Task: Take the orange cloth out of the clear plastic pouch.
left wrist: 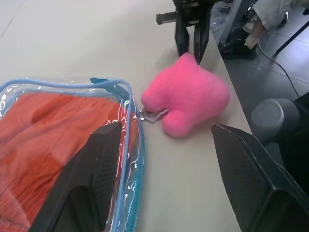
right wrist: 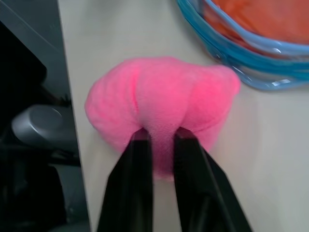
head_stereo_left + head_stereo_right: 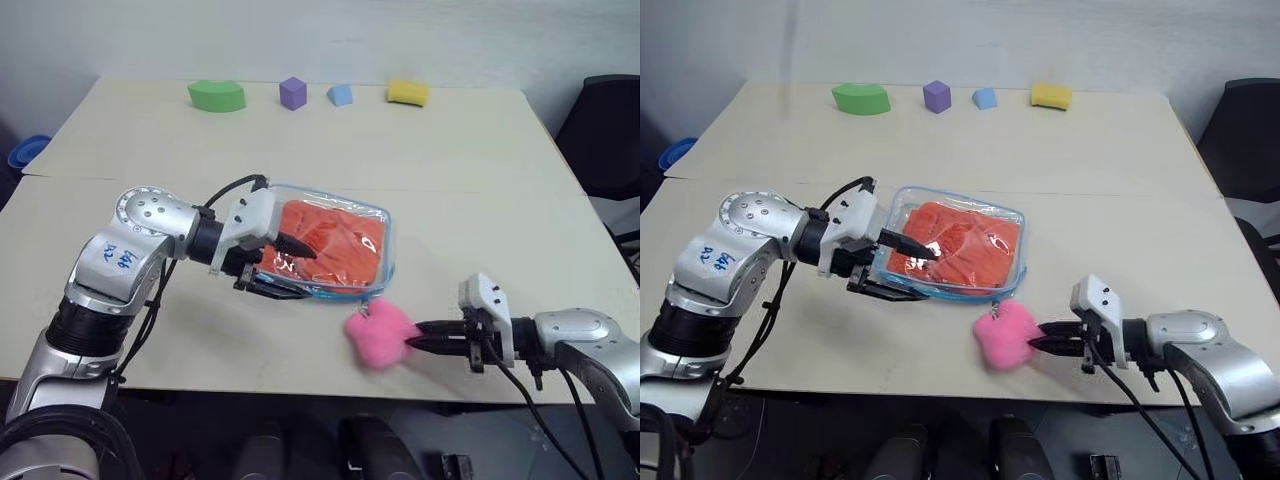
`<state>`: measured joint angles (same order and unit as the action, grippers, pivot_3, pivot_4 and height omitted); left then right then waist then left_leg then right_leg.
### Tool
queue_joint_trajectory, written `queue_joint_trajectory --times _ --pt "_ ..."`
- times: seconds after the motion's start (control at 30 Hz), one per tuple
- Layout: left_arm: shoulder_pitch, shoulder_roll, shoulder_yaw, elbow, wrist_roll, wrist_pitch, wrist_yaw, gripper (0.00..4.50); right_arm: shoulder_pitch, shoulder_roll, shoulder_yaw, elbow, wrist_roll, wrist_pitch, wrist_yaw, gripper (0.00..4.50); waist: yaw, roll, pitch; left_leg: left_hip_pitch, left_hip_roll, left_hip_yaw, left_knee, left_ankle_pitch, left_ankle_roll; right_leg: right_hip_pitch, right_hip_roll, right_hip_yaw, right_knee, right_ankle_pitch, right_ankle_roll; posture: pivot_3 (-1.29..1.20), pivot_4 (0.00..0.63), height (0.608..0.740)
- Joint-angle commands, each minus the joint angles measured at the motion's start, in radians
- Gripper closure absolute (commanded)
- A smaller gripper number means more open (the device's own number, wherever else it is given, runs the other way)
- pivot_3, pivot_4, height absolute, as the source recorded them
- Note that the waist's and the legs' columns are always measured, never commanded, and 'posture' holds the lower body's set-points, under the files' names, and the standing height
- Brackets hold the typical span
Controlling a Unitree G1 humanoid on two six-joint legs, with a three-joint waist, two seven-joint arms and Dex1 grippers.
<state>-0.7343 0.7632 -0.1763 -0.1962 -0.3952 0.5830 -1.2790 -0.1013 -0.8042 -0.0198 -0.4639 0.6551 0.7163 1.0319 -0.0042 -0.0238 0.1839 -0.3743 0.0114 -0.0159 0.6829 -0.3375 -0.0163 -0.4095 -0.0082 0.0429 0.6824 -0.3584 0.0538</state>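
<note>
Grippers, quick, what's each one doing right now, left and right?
Left gripper: open, one finger over the clear plastic pouch, holding nothing.
Right gripper: shut on the pink pompom.

We saw a bright orange cloth [image 3: 330,245] showing through the clear plastic pouch [image 3: 385,215], whose trim ran light blue. The pompom [image 3: 380,333] clipped to it was vivid pink. The table [image 3: 450,150] was pale beige. Along its far edge stood a green block [image 3: 217,96], a purple block [image 3: 292,92], a light blue block [image 3: 340,95] and a yellow block [image 3: 408,93]. The grippers' fingers [image 2: 140,188] were black, their mounts white, and the arms silver with blue scribbles on the left one.
</note>
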Motion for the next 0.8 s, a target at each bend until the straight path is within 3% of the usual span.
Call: queue_joint_trajectory --times 0.03,0.2,0.3,0.47,0.63,0.8 --pt "0.0 0.0 0.02 -0.036 -0.014 -0.006 0.013 1.35 -0.016 0.048 0.07 -0.063 -0.025 0.014 -0.085 4.47 0.001 0.0 0.0 0.0 0.0 0.0 0.0 0.0 0.0 0.0 0.0 0.0 0.0 0.0 0.0 0.0 0.15 0.74" --pt "-0.001 -0.016 -0.006 -0.026 0.008 -0.032 0.02 1.35 -0.006 0.056 0.141 -0.045 -0.102 0.017 -0.141 4.47 0.004 0.0 0.0 0.0 -0.001 0.0 0.0 0.0 0.0 0.0 -0.001 0.0 -0.001 0.0 0.0 0.0 0.15 0.74" --pt "-0.002 -0.026 -0.018 -0.013 0.02 -0.049 0.02 1.35 0.001 0.068 0.131 -0.043 -0.086 0.041 -0.166 3.86 0.003 0.0 0.0 0.0 -0.001 0.0 0.0 0.0 0.0 0.0 -0.001 0.0 -0.001 0.0 0.0 0.0 0.15 0.74" --pt "0.018 -0.055 -0.055 -0.027 0.01 -0.044 0.011 1.35 0.026 0.011 0.102 -0.107 -0.107 -0.014 -0.122 2.19 0.001 0.0 0.0 0.0 -0.001 0.0 0.0 0.0 0.0 0.0 0.0 0.0 0.0 0.0 0.0 0.0 0.15 0.74" --pt "0.048 -0.047 -0.12 -0.062 0.008 -0.054 -0.06 1.35 0.083 -0.085 0.021 -0.201 -0.091 -0.034 -0.083 2.19 0.003 0.0 0.0 -0.001 -0.001 0.0 0.0 0.0 0.0 0.0 0.0 0.0 -0.001 0.0 0.0 0.0 0.15 0.74" --pt "0.046 -0.071 -0.225 -0.019 0.099 -0.172 -0.107 1.35 0.09 -0.187 -0.103 -0.261 -0.041 -0.051 -0.007 2.19 0.003 0.0 0.0 0.0 -0.001 0.0 0.0 -0.001 0.001 0.001 0.0 0.0 -0.001 0.0 0.0 0.0 0.15 0.74"
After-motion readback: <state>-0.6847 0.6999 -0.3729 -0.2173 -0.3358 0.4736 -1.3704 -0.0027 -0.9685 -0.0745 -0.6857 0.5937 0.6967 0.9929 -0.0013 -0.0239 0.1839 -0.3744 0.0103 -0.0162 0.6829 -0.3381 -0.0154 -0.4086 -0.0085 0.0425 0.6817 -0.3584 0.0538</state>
